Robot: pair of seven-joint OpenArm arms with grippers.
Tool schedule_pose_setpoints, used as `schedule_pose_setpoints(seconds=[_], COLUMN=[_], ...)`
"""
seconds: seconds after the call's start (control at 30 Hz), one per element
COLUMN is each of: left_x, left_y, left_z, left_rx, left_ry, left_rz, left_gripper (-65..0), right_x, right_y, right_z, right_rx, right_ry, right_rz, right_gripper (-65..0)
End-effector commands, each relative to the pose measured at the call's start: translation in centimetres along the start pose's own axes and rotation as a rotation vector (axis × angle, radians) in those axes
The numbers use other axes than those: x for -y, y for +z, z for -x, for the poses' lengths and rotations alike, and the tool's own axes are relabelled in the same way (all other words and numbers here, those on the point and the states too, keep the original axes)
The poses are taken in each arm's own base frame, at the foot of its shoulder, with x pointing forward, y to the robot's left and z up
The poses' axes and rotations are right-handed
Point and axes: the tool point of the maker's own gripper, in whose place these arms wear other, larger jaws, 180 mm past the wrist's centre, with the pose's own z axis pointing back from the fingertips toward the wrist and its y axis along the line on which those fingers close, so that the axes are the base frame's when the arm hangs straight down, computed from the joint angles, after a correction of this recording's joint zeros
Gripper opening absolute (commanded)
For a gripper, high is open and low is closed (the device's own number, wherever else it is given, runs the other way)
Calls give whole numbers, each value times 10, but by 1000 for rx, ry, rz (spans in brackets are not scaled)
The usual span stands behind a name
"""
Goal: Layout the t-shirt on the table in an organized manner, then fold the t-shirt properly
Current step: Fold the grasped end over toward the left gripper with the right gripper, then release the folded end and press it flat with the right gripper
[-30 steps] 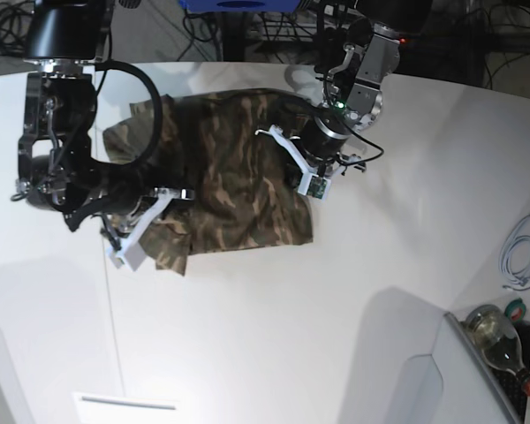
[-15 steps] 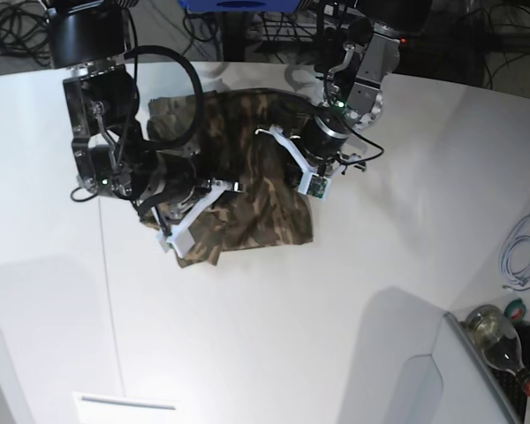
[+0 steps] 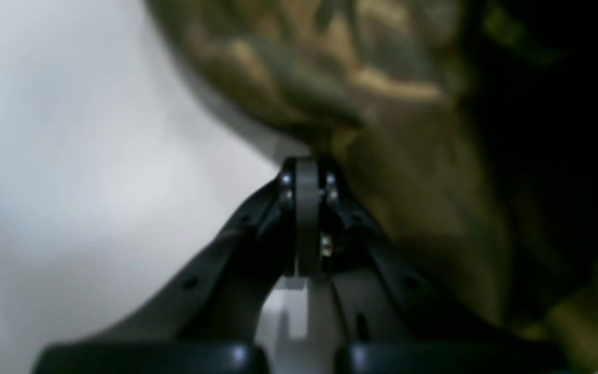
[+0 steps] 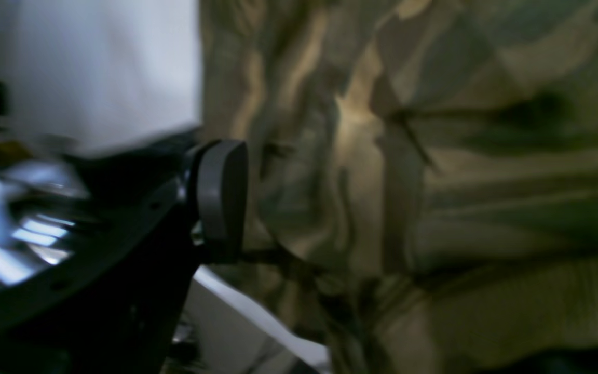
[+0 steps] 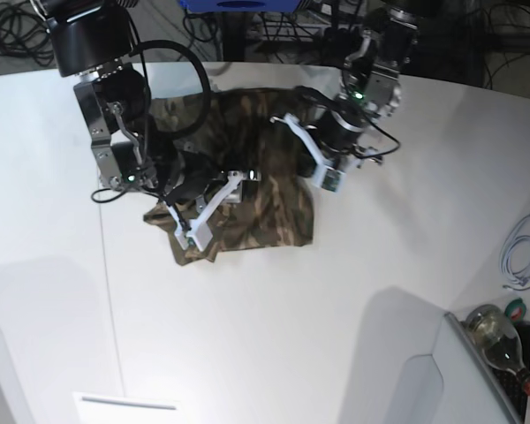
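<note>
while the t-shirt [image 5: 247,177] lies bunched on the table [image 5: 380,265], left hand [image 3: 307,171] clenched at its edge, right hand [image 5: 214,199] over it, grip unclear

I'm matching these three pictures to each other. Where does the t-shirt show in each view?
Base view: the t-shirt lies upper centre, between the two arms.
Left wrist view: it fills the upper right, beyond the shut left tool.
Right wrist view: it fills the centre and right.
Shared landmark: the white table.
</note>
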Motion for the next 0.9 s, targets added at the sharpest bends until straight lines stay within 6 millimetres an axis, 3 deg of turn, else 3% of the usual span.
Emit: schedule_pose_setpoints(seconds=[0.0, 0.2, 0.53, 0.7, 0.87], left_x=[-17, -92, -207, -234, -241], left_y=[7, 51, 140, 167, 173], left_z=[-13, 2, 40, 48, 49], left_rx=[41, 31, -30, -35, -34], left_ry=[4, 7, 47, 72, 80], left_rz=[-43, -216, -529, -621, -646], left_gripper=[-650, -650, -650, -650, -650], right_x=[-15, -25, -61, -79, -102], right_y=[6, 10, -3, -7, -15], right_z=[-20, -17, -5, -3, 3], right_rx=[58, 74, 30, 19, -1], right_ry=[43, 118, 186, 228, 246], right_rz=[-30, 69, 86, 100, 65], right_gripper=[-311, -227, -224, -224, -224])
